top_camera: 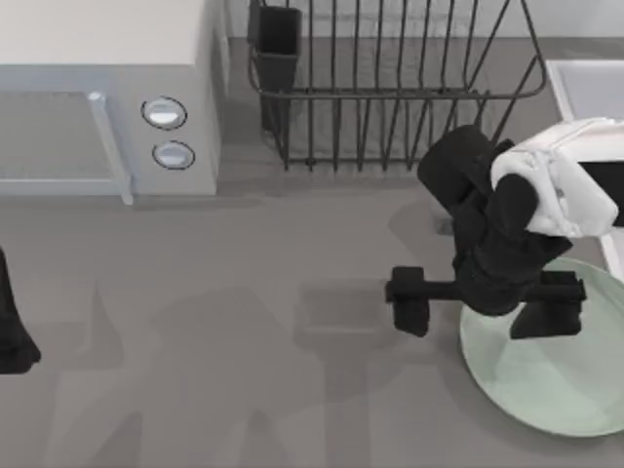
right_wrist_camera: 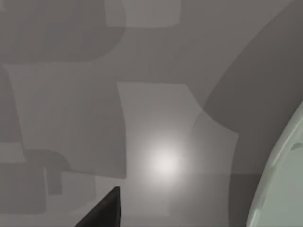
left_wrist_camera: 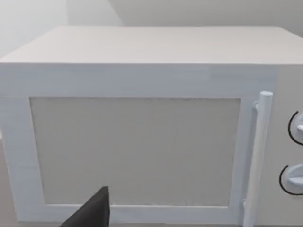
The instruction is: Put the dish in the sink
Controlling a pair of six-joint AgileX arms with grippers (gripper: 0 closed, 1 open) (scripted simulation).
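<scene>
The dish (top_camera: 561, 375) is a pale mint-green plate lying flat on the grey table at the right, partly cut off by the picture's edge. My right gripper (top_camera: 478, 310) hovers over its left rim and is open wide, one finger (top_camera: 409, 302) over bare table and the other over the plate. In the right wrist view the dish's rim (right_wrist_camera: 279, 189) curves in at the edge. The sink (top_camera: 583, 86) is a pale basin at the far right back corner, partly covered by my right arm. My left gripper (top_camera: 12, 336) is parked at the table's left edge.
A white microwave (top_camera: 107, 107) with two round knobs stands at the back left; it also faces the left wrist camera (left_wrist_camera: 137, 146). A black wire dish rack (top_camera: 390, 88) stands at the back middle, between the microwave and the sink.
</scene>
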